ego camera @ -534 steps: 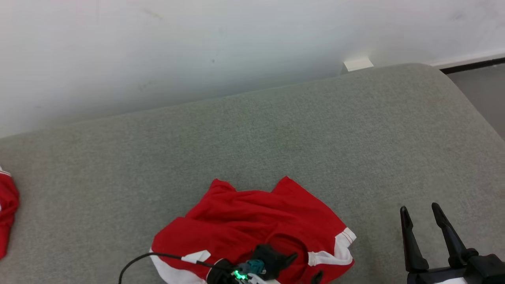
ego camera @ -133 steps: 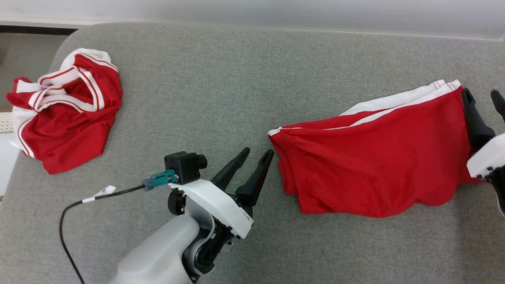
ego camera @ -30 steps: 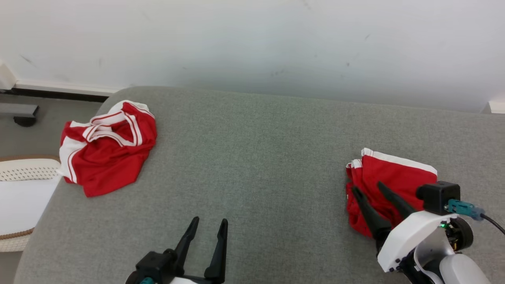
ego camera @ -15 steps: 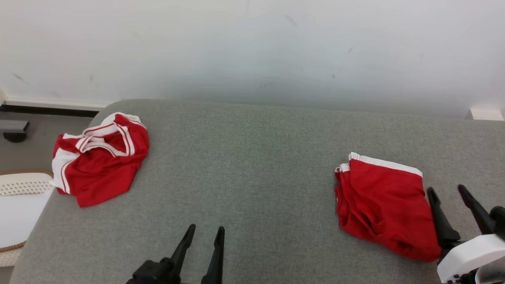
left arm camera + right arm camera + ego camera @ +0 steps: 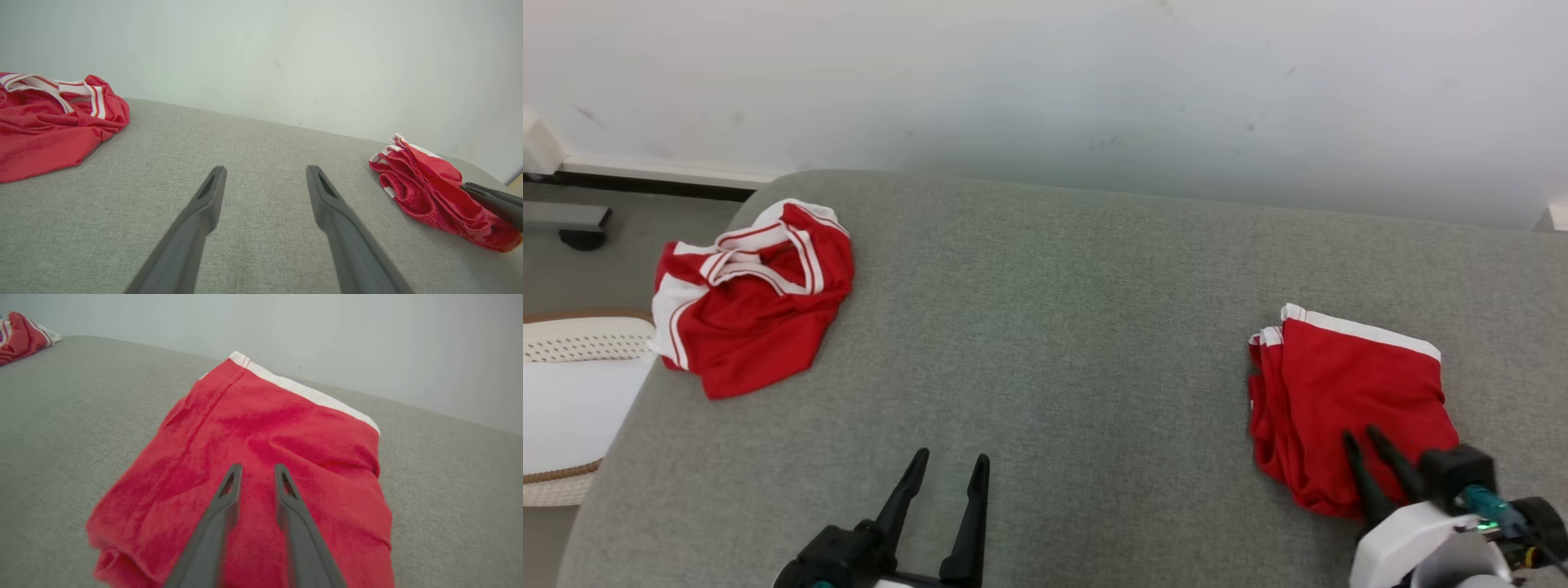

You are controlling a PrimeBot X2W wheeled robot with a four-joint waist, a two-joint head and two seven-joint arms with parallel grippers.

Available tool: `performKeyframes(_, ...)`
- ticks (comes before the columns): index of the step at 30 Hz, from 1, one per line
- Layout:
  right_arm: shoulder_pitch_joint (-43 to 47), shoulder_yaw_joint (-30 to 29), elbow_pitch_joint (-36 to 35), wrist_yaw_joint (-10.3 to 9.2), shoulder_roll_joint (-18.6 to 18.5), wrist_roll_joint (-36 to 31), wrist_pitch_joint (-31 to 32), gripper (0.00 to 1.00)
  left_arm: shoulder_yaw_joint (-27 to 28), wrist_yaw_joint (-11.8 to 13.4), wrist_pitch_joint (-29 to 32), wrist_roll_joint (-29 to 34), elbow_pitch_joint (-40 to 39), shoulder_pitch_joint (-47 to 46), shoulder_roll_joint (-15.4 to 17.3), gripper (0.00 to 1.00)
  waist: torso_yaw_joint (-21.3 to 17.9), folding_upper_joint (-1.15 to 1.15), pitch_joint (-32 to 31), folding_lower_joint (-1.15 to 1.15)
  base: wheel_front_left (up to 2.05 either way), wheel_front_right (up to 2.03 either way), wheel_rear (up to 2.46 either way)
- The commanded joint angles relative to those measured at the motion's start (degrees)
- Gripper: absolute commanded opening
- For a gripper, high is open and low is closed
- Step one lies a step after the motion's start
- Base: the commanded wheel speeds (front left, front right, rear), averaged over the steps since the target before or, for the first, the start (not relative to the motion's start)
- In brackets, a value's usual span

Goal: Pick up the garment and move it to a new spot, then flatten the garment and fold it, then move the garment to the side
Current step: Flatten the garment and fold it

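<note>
The garment (image 5: 1347, 384), red with a white hem, lies folded into a small rectangle on the right of the grey cushion (image 5: 1054, 327). It shows again in the left wrist view (image 5: 421, 183) and the right wrist view (image 5: 278, 424). My right gripper (image 5: 1361, 434) hovers over the garment's near edge, fingers pointing across it. Its jaws are narrowed to a small gap (image 5: 258, 468) with nothing visibly between them. My left gripper (image 5: 953, 457) stands open above bare cushion at the bottom centre, its fingers spread wide (image 5: 266, 169).
A second red and white garment (image 5: 752, 302) lies crumpled at the cushion's far left corner. Beyond the left edge a white perforated basket (image 5: 572, 384) stands on the floor. A pale wall runs behind the cushion.
My right gripper has swung from beside the garment's right edge to over its near edge, and its jaws have narrowed. The left gripper has stayed put. The head camera has shifted a little.
</note>
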Motion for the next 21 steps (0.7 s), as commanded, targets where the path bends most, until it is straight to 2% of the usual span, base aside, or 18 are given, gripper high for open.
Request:
performKeyframes(1,-1.15,1.44,2.30,-0.04,0.59,-0.58,-0.92,0.31,0.16,0.02,-0.05,-0.01,0.06,-0.52,0.22,1.00,0.44,0.00,0.22,0.00,0.00,0.00,0.00)
performKeyframes(4,-2.21,4.39,5.60,-0.05,1.52,-0.14,-2.05,0.01,0.15,0.23,-0.05,-0.38,0.28,-0.75,0.22,1.00,0.91,0.00,0.14,0.00,0.00,0.00,0.00)
performKeyframes(10,-2.34,9.79,9.54,-0.06,2.36,1.86,-3.27,0.00,0.99,0.57,-0.05,-0.57,0.68,0.26,0.22,1.00,0.89,0.00,-1.14,0.00,0.00,0.00,0.00)
performKeyframes(15,-1.08,11.55,8.40,-0.06,2.45,3.71,-5.35,0.00,2.65,0.51,-0.05,0.15,0.76,1.23,0.21,1.00,-0.22,0.00,-2.95,0.00,0.00,0.00,0.00)
performKeyframes(16,-0.70,11.58,7.66,-0.06,2.28,3.81,-5.89,0.08,3.04,0.43,-0.05,0.34,0.75,1.48,0.24,1.00,-0.53,0.00,-3.40,0.00,0.00,0.00,0.00)
performKeyframes(17,-0.18,11.28,6.78,-0.06,2.24,4.21,-6.39,0.34,3.42,0.35,-0.05,0.51,0.78,1.76,0.23,1.00,-0.86,0.00,-3.99,0.00,0.00,0.00,0.00)
performKeyframes(18,0.61,10.72,5.88,-0.06,2.25,4.66,-6.74,0.75,3.66,0.24,-0.05,0.77,0.79,2.04,0.23,1.00,-1.13,0.00,-4.54,0.00,0.00,0.00,0.00)
performKeyframes(19,1.53,10.08,4.71,-0.06,2.16,5.04,-7.12,1.00,4.08,0.20,-0.05,0.94,0.77,2.35,0.22,1.00,-1.45,0.00,-5.25,0.00,0.00,0.00,0.00)
performKeyframes(21,3.63,8.38,2.16,-0.06,1.81,5.77,-7.48,1.00,4.87,-0.02,-0.05,1.37,0.68,3.23,0.23,1.00,-2.10,0.00,-6.44,0.00,0.00,0.00,0.00)
